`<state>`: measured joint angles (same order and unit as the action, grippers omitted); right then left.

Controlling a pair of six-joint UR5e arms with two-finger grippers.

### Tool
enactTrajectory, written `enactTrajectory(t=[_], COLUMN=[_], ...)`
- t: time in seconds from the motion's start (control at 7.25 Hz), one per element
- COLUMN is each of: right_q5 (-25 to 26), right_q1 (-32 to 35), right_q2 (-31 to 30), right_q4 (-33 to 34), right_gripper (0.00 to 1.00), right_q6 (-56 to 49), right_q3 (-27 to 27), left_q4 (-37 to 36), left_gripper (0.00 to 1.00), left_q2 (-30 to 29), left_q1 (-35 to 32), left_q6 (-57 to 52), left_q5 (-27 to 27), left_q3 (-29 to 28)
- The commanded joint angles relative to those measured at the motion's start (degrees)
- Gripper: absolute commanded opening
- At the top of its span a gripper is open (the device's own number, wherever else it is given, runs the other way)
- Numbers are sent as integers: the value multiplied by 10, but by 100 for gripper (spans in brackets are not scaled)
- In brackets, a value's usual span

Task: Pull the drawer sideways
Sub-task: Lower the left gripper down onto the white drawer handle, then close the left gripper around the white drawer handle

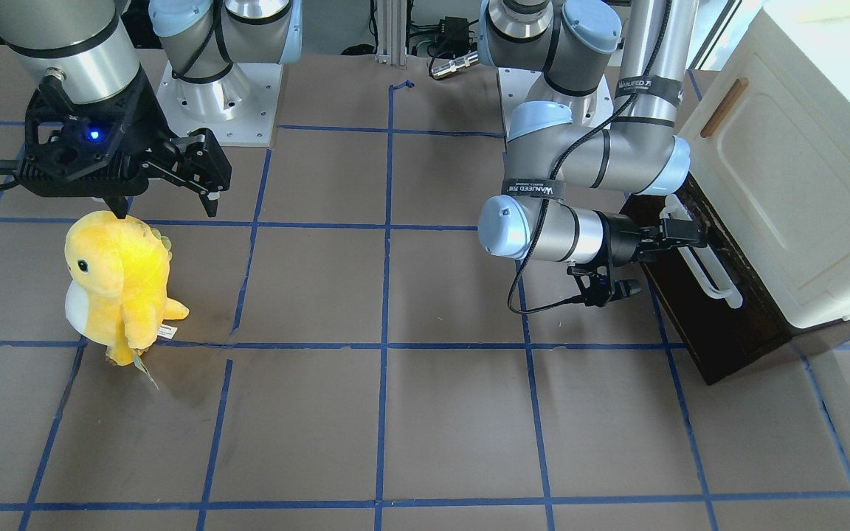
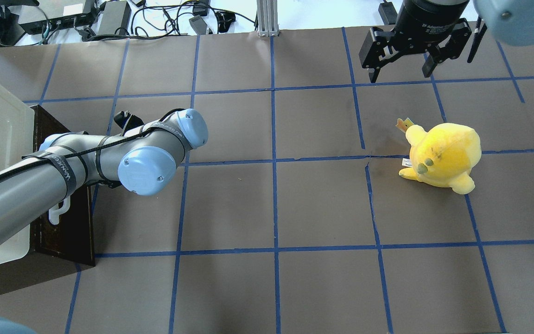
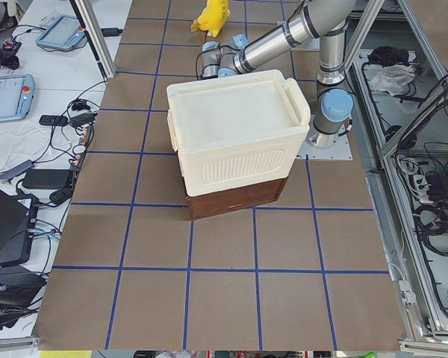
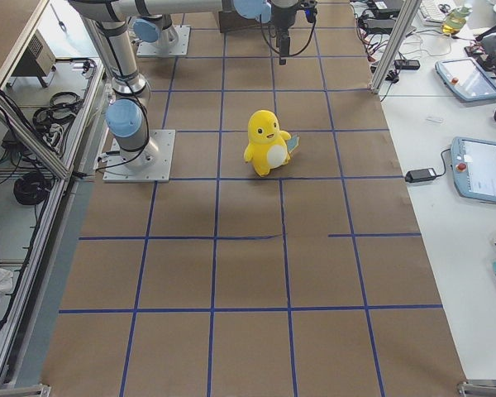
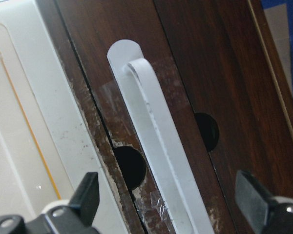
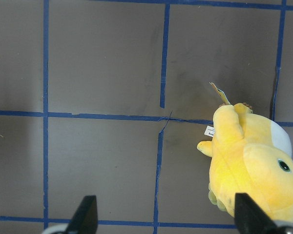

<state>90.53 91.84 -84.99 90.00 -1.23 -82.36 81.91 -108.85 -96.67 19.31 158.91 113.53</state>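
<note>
The drawer [image 1: 720,324] has a dark brown wooden front and sits under the cream-white cabinet [image 1: 801,184] at the table's end on my left. Its long white loop handle [image 1: 707,271] runs along the front. My left gripper [image 1: 679,236] is at the handle's upper end. In the left wrist view the handle [image 5: 156,146] runs between the two spread fingertips [image 5: 88,195], and the gripper [image 5: 168,204] is open and not clamped on it. My right gripper [image 2: 400,74] is open and empty, hovering above the table far from the drawer [image 2: 63,227].
A yellow plush toy [image 1: 115,280] stands on the brown table below my right gripper; it also shows in the right wrist view [image 6: 254,165]. The cabinet door has a small brown wooden handle [image 1: 724,107]. Blue tape lines grid the table.
</note>
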Motion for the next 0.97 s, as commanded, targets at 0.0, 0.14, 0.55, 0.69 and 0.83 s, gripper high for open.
enactTrajectory(t=[0.0, 0.14, 0.55, 0.69, 0.83], right_q5=[0, 0, 0, 0, 0], right_q1=[0, 0, 0, 0, 0], right_q2=[0, 0, 0, 0, 0], right_q4=[0, 0, 0, 0, 0], right_gripper=[100, 100, 100, 100, 100], right_q6=[0, 0, 0, 0, 0], right_q3=[0, 0, 0, 0, 0], left_q4=[0, 0, 0, 0, 0], left_gripper=[100, 98, 96, 95, 96], left_q2=[-7, -10, -13, -14, -15], left_q1=[1, 2, 8, 10, 21], left_q6=[5, 5, 6, 5, 6], left_q5=[14, 21, 29, 31, 30], left_q3=[12, 12, 13, 13, 14])
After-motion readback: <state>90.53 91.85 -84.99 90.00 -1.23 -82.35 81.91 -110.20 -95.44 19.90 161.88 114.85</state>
